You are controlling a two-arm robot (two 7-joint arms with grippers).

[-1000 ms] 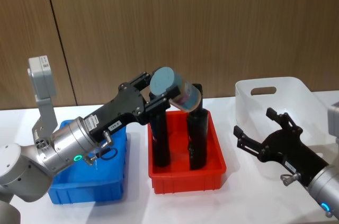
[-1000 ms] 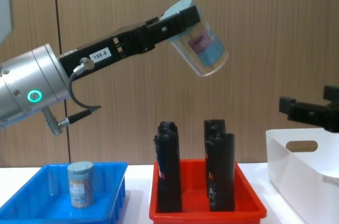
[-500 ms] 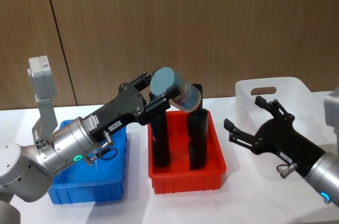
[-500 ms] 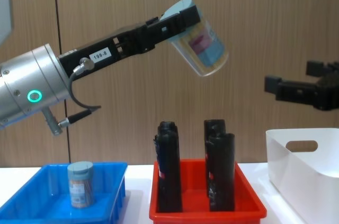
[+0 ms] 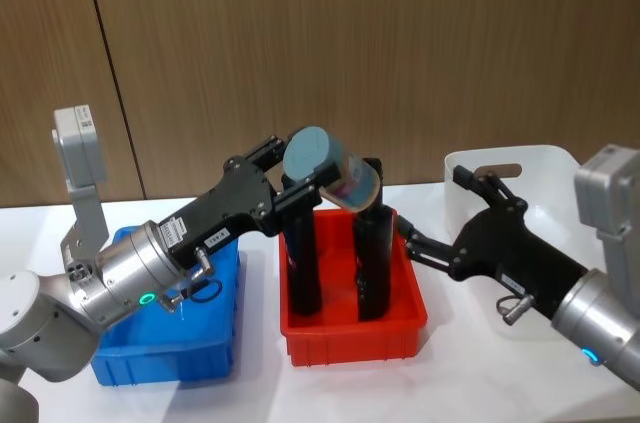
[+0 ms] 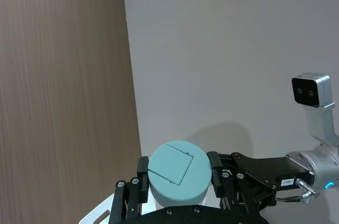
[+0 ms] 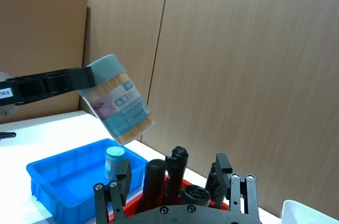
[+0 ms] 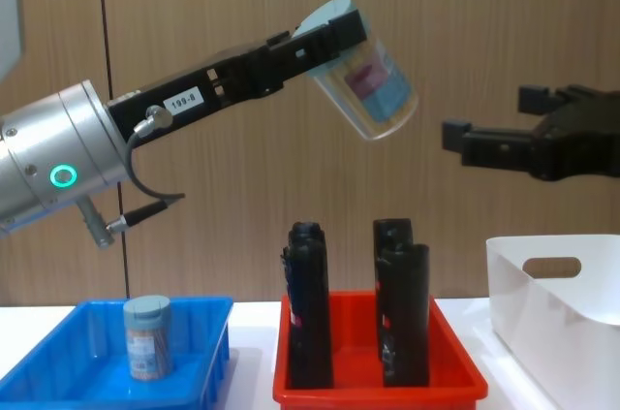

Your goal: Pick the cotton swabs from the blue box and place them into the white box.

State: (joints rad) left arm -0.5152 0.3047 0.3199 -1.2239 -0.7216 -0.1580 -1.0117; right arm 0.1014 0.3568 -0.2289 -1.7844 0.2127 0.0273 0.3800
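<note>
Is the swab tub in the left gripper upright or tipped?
Tipped. The swab tub slants in the left gripper, its lid end higher than its base.

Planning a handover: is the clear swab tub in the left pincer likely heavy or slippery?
Probably light: the small clear plastic cotton-swab tub shows only thin sticks inside. Its smooth round wall may slip; the left pincer holds it tilted by the lid end.

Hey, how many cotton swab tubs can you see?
2. One tub in the left tool, tilted above the red tray; another tub upright in the blue box. The left arm hides part of that box.
</note>
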